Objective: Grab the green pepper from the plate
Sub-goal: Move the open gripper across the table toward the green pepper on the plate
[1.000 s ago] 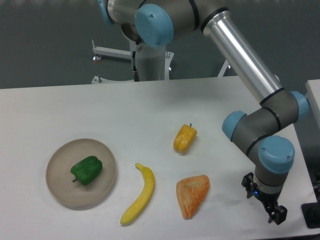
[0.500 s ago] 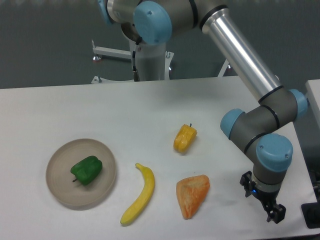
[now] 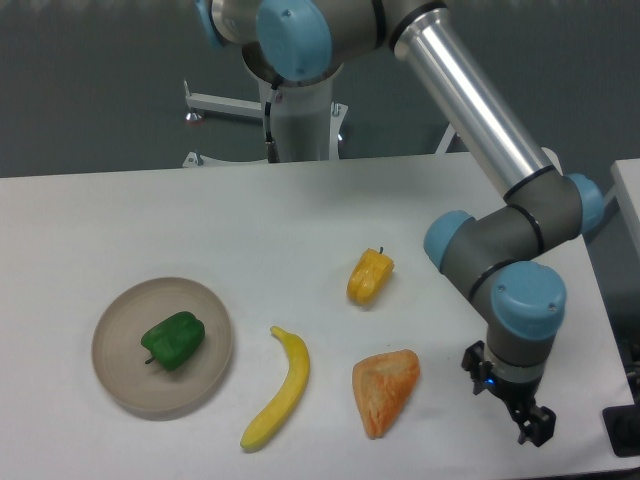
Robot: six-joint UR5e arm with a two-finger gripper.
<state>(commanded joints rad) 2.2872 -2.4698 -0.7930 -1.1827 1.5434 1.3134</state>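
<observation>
Camera: glossy green pepper [image 3: 174, 339] on plate [image 3: 120, 375].

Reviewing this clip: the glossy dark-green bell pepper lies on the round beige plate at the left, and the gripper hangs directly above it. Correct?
Not quite. The glossy dark-green bell pepper does lie on the round beige plate at the left, but the gripper is far off at the right, beyond the orange wedge-shaped piece, as the fixed camera shows.
</observation>
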